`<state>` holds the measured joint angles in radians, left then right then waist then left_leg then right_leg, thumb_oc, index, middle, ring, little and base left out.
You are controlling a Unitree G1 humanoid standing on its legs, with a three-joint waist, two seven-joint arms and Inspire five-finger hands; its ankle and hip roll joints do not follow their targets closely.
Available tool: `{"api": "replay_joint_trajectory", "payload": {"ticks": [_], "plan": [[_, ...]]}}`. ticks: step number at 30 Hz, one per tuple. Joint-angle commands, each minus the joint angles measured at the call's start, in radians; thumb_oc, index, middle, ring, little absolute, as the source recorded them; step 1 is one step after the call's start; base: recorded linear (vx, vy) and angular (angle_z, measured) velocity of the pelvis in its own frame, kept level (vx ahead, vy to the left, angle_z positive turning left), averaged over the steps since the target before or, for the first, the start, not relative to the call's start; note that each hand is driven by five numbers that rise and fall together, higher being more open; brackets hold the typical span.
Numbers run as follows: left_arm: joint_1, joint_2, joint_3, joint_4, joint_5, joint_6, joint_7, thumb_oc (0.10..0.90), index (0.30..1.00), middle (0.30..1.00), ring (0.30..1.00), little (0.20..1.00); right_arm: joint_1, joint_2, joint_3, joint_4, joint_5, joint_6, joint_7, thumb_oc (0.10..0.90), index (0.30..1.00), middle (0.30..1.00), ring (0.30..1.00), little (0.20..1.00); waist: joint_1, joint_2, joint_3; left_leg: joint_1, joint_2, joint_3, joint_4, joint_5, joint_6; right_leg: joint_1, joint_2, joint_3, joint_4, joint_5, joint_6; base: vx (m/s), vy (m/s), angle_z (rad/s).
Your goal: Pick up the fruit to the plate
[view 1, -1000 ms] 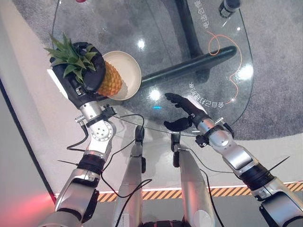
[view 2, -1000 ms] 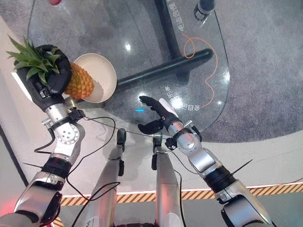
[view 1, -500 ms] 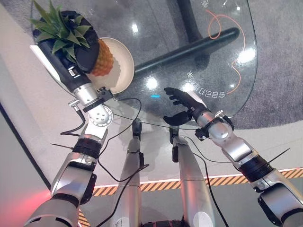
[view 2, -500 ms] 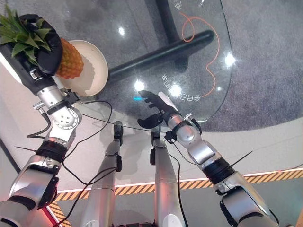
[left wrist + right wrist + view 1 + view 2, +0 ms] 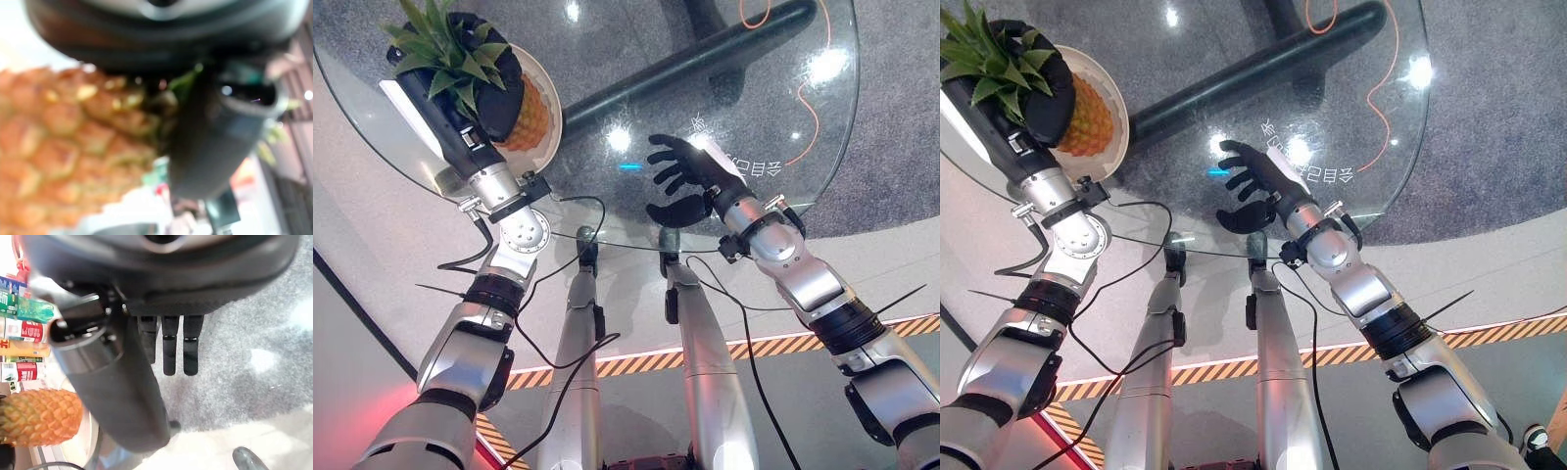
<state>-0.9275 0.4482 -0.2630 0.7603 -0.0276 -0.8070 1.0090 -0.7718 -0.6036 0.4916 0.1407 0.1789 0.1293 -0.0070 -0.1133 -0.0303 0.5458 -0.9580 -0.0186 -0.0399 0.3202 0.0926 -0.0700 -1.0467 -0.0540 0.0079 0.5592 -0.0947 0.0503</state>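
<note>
A pineapple (image 5: 530,110) with an orange body and green leaves lies over the cream plate (image 5: 551,90) at the glass table's near left. My left hand (image 5: 484,83) is shut round the pineapple's leafy end, and its orange skin (image 5: 63,147) shows close past the thumb in the left wrist view. The right hand (image 5: 683,174) hovers open over the glass near the table's middle, holding nothing. In the right wrist view its straight fingers (image 5: 168,345) point away, with the pineapple (image 5: 39,423) off to one side.
The round glass table (image 5: 803,186) rests on a black bar base (image 5: 705,59) over grey carpet. An orange cable (image 5: 813,108) loops at the far right. White printed characters (image 5: 744,162) mark the glass by the right hand. A hazard-striped line (image 5: 636,362) crosses the floor below.
The camera has tipped, shifting the whole scene upward. My left hand has carried the pineapple further over the plate. The right hand stays open above the glass.
</note>
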Motion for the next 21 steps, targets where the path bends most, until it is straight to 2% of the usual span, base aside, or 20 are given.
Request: {"api": "replay_joint_trajectory", "payload": {"ticks": [1,10,21], "plan": [[-0.084,0.038,0.032,-0.031,0.093,-0.082,0.067,0.1,0.3,0.3,0.3,0.2,0.044,0.019,0.041,-0.024,0.012,-0.009,0.006,0.8,0.9,0.9,0.9,0.9,0.015,-0.011,-0.026,-0.022,-0.082,0.089,0.157,-0.151,0.025,-0.011,0.08,-0.002,-0.108,0.13,0.035,0.0,0.0,0.0],[-0.103,0.052,0.018,0.0,0.122,-0.057,0.121,0.1,0.3,0.3,0.3,0.2,0.042,0.015,0.045,-0.013,0.015,-0.034,0.003,0.8,0.9,0.9,0.9,0.9,0.009,-0.013,-0.026,-0.05,-0.085,0.085,0.167,-0.146,0.022,-0.039,0.083,-0.001,-0.1,0.14,0.035,0.0,0.0,0.0],[-0.115,0.068,0.008,0.014,0.209,-0.012,0.192,0.1,0.3,0.3,0.3,0.2,0.047,0.009,0.043,-0.024,0.012,-0.033,0.002,0.8,0.9,0.9,0.9,0.9,0.008,-0.013,-0.026,-0.057,-0.084,0.083,0.166,-0.14,0.018,-0.047,0.081,-0.004,-0.1,0.146,0.033,0.0,0.0,0.0]]}}
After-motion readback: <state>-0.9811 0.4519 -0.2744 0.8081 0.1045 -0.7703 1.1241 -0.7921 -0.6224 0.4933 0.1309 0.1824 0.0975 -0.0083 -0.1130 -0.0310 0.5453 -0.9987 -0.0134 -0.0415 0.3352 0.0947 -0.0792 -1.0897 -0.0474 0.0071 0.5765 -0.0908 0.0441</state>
